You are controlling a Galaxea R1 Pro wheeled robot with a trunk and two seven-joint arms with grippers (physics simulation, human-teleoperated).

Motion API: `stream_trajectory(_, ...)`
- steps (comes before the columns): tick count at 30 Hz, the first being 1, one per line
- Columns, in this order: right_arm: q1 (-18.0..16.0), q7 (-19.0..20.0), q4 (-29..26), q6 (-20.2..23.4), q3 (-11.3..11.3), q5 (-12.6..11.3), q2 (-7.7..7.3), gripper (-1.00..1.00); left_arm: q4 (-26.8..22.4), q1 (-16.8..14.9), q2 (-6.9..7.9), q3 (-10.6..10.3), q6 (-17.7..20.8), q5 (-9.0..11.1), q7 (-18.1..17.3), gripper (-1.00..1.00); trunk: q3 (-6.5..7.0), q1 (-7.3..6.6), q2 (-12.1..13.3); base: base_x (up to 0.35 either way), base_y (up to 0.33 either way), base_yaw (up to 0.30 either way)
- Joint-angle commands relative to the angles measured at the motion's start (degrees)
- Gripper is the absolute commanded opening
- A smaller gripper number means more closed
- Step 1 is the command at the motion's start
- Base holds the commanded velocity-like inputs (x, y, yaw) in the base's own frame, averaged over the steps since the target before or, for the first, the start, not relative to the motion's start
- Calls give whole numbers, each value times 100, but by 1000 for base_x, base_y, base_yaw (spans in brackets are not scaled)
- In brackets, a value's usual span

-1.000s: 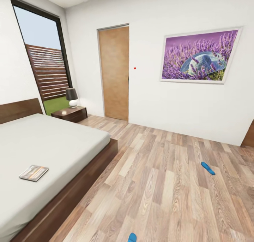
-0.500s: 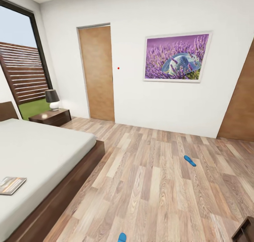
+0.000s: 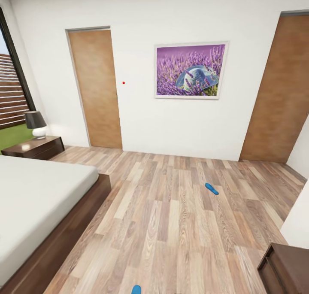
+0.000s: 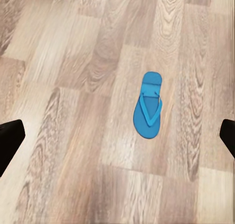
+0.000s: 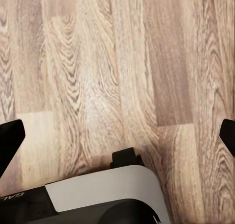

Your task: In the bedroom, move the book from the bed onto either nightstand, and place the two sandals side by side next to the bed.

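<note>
— Across the wood-plank floor (image 3: pixel 171 225), what lies there?
— One blue sandal (image 3: pixel 211 189) out in the open, well apart from the bed (image 3: pixel 38 191); the other sandal (image 3: pixel 136 290) at the head view's near edge. Left wrist view has a sandal flat, strap up.
— Room?
— White walls, two wooden doors (image 3: pixel 96 88), lavender picture (image 3: pixel 191 71) between them. Nightstand (image 3: pixel 34 147) with a lamp (image 3: pixel 36 124) beside the bed's head. Dark cabinet corner (image 3: pixel 285 270) near right.
— Grippers?
— Left gripper (image 4: pixel 117 138) fingers spread wide, holding nothing. Right gripper (image 5: pixel 117 138) likewise apart, above bare planks and the robot base (image 5: pixel 98 199).
</note>
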Motion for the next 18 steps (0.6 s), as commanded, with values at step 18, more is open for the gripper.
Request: stream_trajectory(18,-4,-33,2,-18,2,-52,3,100,-1,2,0,1,-15,4,-4,100,-5,0,-3,0,0,-132)
